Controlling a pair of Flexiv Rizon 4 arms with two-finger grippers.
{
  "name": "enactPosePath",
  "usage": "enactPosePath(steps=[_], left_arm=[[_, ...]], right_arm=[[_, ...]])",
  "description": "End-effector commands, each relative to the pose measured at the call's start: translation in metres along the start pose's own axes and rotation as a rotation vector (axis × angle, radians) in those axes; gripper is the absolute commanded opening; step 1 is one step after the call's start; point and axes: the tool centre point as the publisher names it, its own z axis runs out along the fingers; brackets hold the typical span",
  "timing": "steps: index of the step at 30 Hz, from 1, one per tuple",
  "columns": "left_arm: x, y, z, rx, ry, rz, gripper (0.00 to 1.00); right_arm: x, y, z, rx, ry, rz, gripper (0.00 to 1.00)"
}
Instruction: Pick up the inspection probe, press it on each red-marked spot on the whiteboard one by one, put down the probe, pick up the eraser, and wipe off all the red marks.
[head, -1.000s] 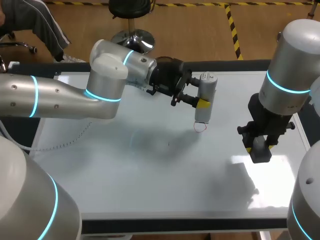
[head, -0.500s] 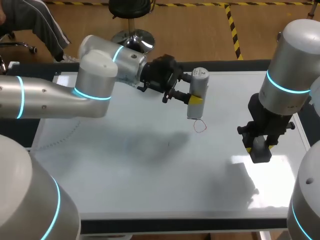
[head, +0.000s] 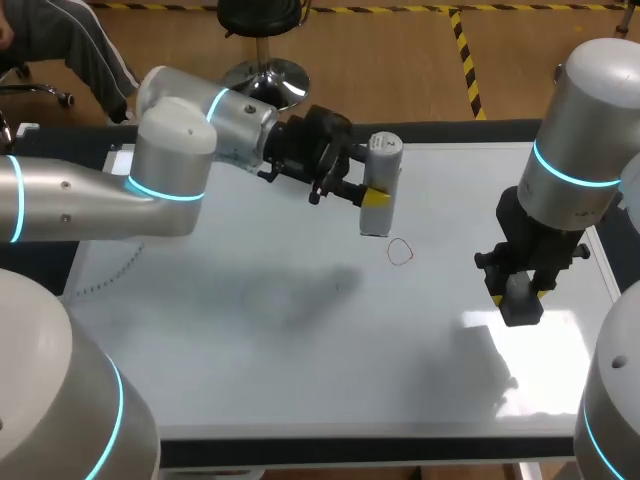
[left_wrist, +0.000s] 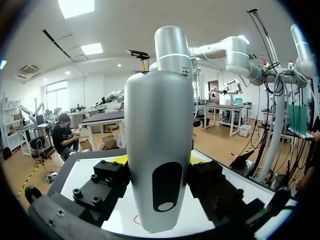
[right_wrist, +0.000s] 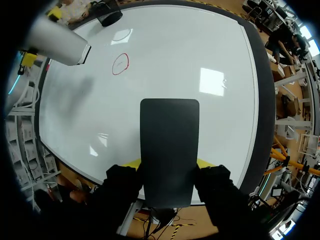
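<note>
We saw one inspection probe (head: 380, 185) in the upper middle of the head view, its long axis nearly upright and its narrow tip pointing down at the whiteboard (head: 300, 380). The tip lay just up and left of the larger red mark (head: 400, 252), a small ring, and not on it. Our left gripper (head: 374, 197) pinched the probe's body from two sides, its fingers spread only as wide as the barrel. At the right of the frame, our right gripper (head: 519, 295) clamped the one dark eraser (head: 520, 308) between its yellow tips. The eraser's long axis ran out along the fingers, and it hung above the board, well apart from the ring.
</note>
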Motion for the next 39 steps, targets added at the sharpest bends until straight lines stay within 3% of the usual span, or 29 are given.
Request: enactPosePath(steps=[1, 22, 39], left_arm=[[0.003, -0.003, -0.010, -0.004, -0.002, 0.002, 0.00], [0.009, 0.004, -0.046, 0.009, -0.012, 0.024, 0.00], [0.035, 0.008, -0.076, 0.013, -0.045, 0.015, 0.00]], right_arm=[[-0.002, -0.001, -0.001, -0.001, 0.003, -0.002, 0.00], [-0.002, -0.001, -0.001, -0.001, 0.003, -0.002, 0.00], [-0.002, -0.001, -0.001, -0.001, 0.003, -0.002, 0.00]])
